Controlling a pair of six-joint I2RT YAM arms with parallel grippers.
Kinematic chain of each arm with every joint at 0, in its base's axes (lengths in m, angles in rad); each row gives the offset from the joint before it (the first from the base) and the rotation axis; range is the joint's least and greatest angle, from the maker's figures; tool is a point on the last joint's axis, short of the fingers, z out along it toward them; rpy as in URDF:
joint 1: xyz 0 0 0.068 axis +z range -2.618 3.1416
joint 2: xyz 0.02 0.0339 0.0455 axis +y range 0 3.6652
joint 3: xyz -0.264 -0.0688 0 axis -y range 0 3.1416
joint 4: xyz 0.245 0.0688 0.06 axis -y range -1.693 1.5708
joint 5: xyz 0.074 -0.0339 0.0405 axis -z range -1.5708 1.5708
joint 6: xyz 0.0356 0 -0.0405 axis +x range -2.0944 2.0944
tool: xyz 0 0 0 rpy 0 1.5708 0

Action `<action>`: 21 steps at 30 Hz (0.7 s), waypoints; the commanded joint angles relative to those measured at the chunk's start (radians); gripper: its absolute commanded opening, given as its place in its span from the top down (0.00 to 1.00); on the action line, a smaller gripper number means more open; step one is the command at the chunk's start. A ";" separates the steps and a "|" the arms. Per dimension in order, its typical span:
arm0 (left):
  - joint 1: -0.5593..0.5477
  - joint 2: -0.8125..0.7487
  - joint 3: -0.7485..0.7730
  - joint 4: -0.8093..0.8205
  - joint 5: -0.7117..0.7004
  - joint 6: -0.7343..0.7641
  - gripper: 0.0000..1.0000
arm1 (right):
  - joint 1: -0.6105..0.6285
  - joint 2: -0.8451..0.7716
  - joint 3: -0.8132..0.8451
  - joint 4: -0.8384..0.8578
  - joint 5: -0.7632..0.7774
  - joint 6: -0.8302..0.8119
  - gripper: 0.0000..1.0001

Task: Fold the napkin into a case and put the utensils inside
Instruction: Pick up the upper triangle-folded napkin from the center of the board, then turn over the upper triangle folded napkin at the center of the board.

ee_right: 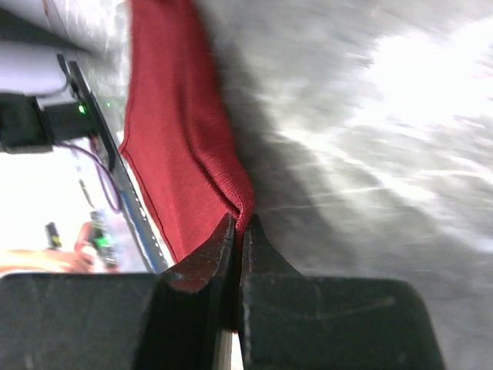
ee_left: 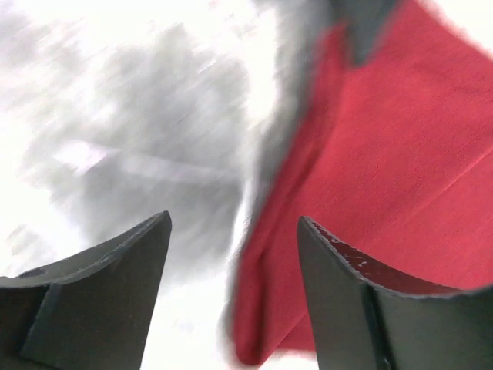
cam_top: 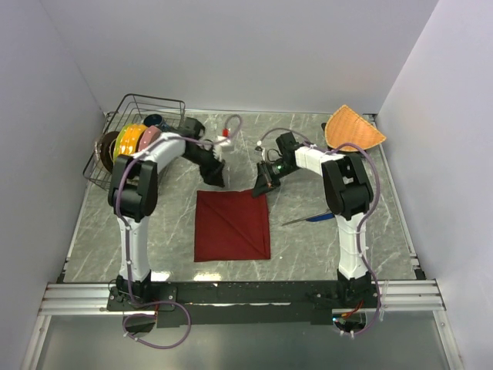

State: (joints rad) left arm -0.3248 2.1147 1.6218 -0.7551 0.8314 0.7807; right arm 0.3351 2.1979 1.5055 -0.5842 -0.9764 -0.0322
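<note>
The dark red napkin (cam_top: 231, 225) lies folded flat, roughly square, in the middle of the table. My right gripper (cam_top: 264, 183) is at its far right corner, and in the right wrist view it (ee_right: 239, 222) is shut on the folded edge of the cloth (ee_right: 177, 131). My left gripper (cam_top: 218, 176) is at the far left corner, open. In the left wrist view (ee_left: 235, 223) the napkin's corner (ee_left: 385, 154) lies between and ahead of the fingers, not pinched. The blue-purple knife (cam_top: 314, 218) lies right of the napkin. A thin silver piece beside it may be the fork.
A wire rack (cam_top: 166, 104) with coloured plates (cam_top: 131, 140) stands at the back left. The orange woven fan-shaped mat (cam_top: 353, 129) lies at the back right. White walls close the table on three sides.
</note>
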 commanded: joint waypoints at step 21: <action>0.128 0.149 0.171 -0.423 0.078 0.422 0.28 | 0.079 -0.267 -0.037 -0.029 -0.027 -0.252 1.00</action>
State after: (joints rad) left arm -0.1978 2.2444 1.7515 -1.1057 0.8513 1.0851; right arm 0.4084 2.0090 1.4742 -0.6193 -0.9646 -0.2630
